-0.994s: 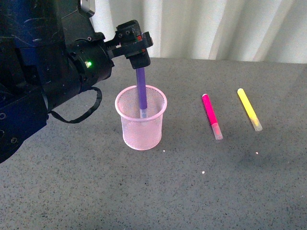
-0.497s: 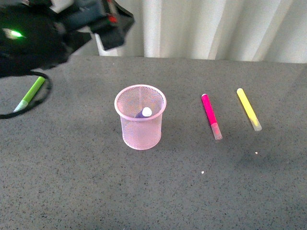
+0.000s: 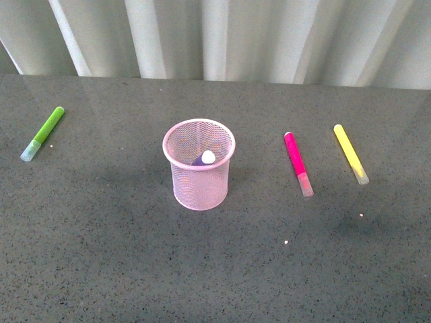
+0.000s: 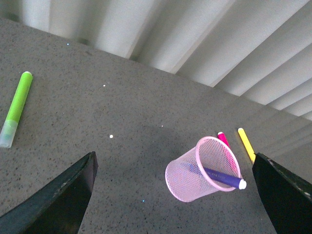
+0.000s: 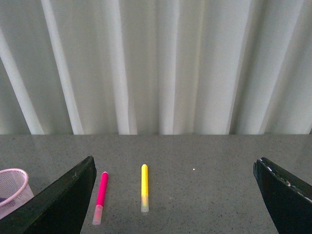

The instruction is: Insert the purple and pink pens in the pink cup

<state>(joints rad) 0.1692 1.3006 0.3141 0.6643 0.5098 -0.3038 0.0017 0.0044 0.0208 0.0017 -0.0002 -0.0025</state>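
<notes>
The pink mesh cup point(image 3: 199, 176) stands upright mid-table. The purple pen point(image 3: 203, 159) leans inside it, pale end at the rim; the left wrist view shows the cup point(image 4: 187, 181) and the pen point(image 4: 222, 178) too. The pink pen point(image 3: 297, 163) lies flat to the cup's right, also in the right wrist view point(image 5: 100, 197) and partly behind the cup in the left wrist view point(image 4: 223, 138). Neither arm shows in the front view. My left gripper point(image 4: 178, 195) is open and empty, above and back from the cup. My right gripper point(image 5: 175, 200) is open and empty, back from the pink pen.
A yellow marker point(image 3: 350, 153) lies right of the pink pen, also in the right wrist view point(image 5: 144, 187). A lime-green marker point(image 3: 42, 133) lies at the far left, also in the left wrist view point(image 4: 16, 108). A pale curtain point(image 3: 222, 37) hangs behind the grey table point(image 3: 121, 269).
My left gripper let go of the purple pen, which dropped into the cup. The left arm then rose and drew back left, out of the front view, uncovering the green marker.
</notes>
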